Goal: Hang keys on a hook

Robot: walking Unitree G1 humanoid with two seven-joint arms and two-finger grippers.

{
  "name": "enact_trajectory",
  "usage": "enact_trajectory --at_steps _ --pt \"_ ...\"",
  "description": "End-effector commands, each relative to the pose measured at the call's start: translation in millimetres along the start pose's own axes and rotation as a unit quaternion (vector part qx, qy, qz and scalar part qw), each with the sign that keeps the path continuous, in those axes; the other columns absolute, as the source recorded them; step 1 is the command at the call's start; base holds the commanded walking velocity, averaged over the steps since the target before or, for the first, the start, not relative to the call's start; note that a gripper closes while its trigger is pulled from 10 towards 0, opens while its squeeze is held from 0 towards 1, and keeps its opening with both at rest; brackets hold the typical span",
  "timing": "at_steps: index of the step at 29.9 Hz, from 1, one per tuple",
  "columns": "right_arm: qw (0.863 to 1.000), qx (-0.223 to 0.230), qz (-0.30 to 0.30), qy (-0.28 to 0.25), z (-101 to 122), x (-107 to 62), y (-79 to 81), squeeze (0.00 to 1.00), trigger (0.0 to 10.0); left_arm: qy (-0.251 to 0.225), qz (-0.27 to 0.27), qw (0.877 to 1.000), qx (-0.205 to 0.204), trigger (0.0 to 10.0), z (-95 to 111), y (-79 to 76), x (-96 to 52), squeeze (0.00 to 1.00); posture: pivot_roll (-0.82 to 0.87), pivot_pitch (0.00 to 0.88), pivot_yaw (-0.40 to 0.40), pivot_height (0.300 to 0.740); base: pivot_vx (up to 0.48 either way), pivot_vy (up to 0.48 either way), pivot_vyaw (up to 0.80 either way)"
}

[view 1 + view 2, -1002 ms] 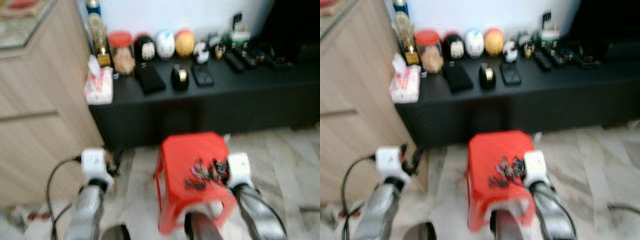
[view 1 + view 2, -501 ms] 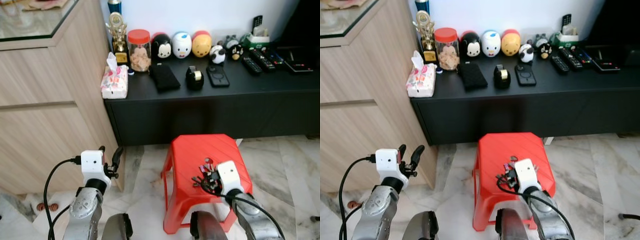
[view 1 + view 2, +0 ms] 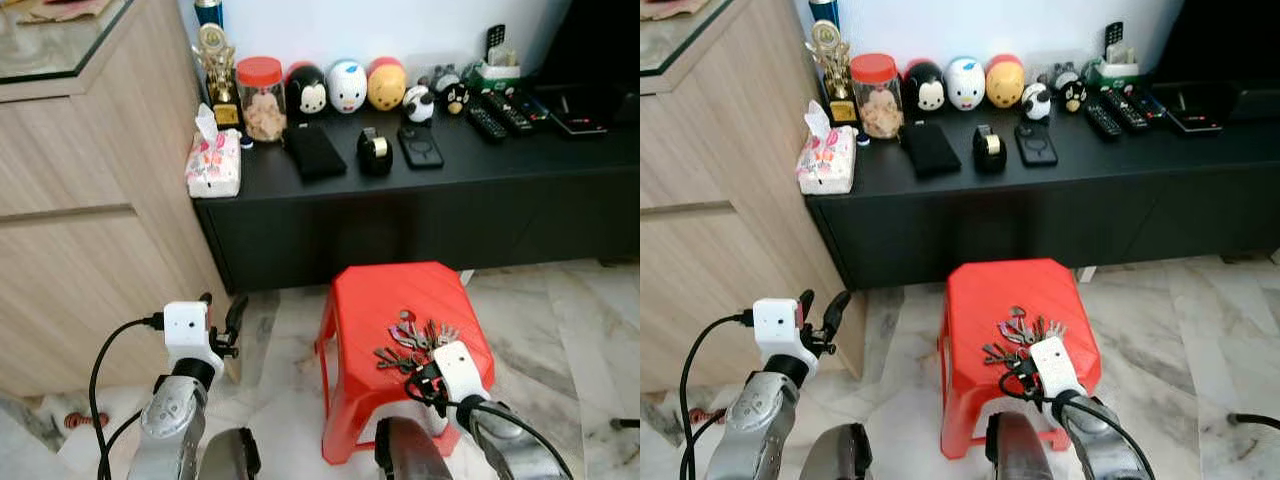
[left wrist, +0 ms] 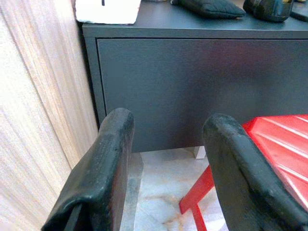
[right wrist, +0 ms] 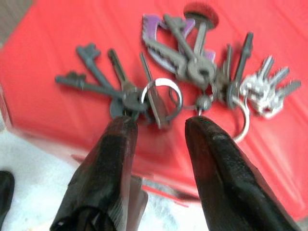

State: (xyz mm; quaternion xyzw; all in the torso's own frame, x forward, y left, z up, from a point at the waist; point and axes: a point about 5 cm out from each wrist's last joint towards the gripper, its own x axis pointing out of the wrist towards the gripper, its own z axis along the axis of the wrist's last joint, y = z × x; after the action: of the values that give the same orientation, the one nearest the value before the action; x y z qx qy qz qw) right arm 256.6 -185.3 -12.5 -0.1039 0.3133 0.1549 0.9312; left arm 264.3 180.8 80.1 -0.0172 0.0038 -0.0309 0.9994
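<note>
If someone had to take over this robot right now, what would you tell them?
Right gripper: open, low over the red stool, fingertips right at the keys, nothing gripped.
Left gripper: open, holding nothing, raised beside the wooden cabinet.
Keys: a bunch on rings, lying flat on the stool's seat.
Done: the reach to the keys.
Left: grip them, lift, find a hook, hang them. I cannot make out a hook.

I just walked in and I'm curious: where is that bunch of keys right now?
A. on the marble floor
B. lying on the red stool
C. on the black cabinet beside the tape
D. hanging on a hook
B. The keys lie spread on top of the red stool, with the right tool open just short of them and nothing between its fingers.
</note>
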Motion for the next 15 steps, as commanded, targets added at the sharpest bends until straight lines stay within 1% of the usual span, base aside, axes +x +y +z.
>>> enact_trajectory --at_steps 1,15 --pt "1.000 -0.003 0.000 0.002 -1.2 0.6 -0.7 0.00 10.0 0.010 0.000 1.000 0.001 10.0 -2.7 1.5 -1.3 0.00 -0.13 0.093 -0.013 0.601 0.000 0.000 0.00" --pt "1.000 -0.018 0.007 0.005 1.1 7.2 0.6 0.00 10.0 0.010 0.000 1.000 0.002 10.0 -2.5 1.1 -1.4 0.00 -0.12 0.096 -0.010 0.601 0.000 0.000 0.00"
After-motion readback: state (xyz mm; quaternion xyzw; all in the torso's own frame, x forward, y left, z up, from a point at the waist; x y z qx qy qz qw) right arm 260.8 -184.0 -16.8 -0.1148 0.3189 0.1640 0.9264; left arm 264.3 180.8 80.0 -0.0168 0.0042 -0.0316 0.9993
